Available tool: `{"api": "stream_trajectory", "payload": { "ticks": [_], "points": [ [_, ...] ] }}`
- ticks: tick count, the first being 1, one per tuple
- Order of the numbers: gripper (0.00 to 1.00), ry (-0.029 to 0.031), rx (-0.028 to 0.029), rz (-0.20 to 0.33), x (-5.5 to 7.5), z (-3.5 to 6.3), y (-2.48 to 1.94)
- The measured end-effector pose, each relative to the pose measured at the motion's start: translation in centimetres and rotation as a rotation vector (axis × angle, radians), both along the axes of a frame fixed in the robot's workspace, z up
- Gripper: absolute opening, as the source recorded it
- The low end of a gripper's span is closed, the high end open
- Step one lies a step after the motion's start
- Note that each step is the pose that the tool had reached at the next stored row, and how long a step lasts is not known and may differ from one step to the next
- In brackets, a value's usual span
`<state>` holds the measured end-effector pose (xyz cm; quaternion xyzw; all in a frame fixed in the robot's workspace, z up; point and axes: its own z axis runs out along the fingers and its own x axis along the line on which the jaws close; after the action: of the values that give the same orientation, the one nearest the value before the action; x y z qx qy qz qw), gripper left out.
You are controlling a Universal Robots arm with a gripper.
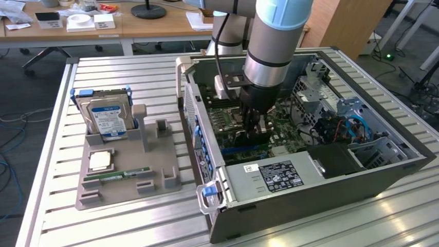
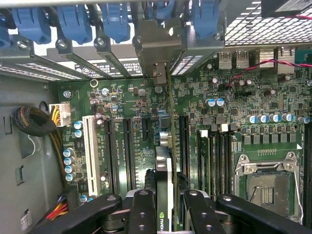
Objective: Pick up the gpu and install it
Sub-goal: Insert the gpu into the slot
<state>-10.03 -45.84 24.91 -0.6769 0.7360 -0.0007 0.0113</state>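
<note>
The gripper (image 1: 251, 127) reaches straight down into the open case (image 1: 329, 180), its fingers (image 2: 144, 207) pinched on the gpu (image 2: 164, 170), one on each flat face; they are neither spread wide nor pressed together, being held apart by the card's slim body. The gpu stands on edge, directly under the wrist and low over the board (image 2: 122, 97); in the exterior view it shows as a dark slab (image 1: 241, 138) hanging from the fingertips near the middle of the case. Its long axis runs parallel with the dark slots (image 2: 129, 151) beside it, from the fingers towards the case's rear wall, where the blue latches (image 2: 73, 22) sit in a row; its silvery bracket (image 2: 155, 46) is at that far end, close against the wall among the slot covers. The card lies between two of the long slots, with the white slot (image 2: 89, 151) well off to one side and the socket (image 2: 265, 185) well off to the other; whatever slot lies beneath its lower edge is hidden by the card itself, so whether that edge is touching, part-way in or seated cannot be told. By my judgement the pick-up is done and the work is at the install stage. Outside the case, on the exterior view's left, the tray (image 1: 123, 193) holds the drive (image 1: 108, 119) upright.
</note>
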Motion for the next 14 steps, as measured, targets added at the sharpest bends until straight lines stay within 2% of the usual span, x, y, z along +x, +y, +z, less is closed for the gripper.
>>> {"api": "stream_trajectory", "payload": {
  "ticks": [14],
  "points": [
    [0.27, -0.0001, 0.0000, 0.000, 0.03, -0.22, 0.00]
  ]
}}
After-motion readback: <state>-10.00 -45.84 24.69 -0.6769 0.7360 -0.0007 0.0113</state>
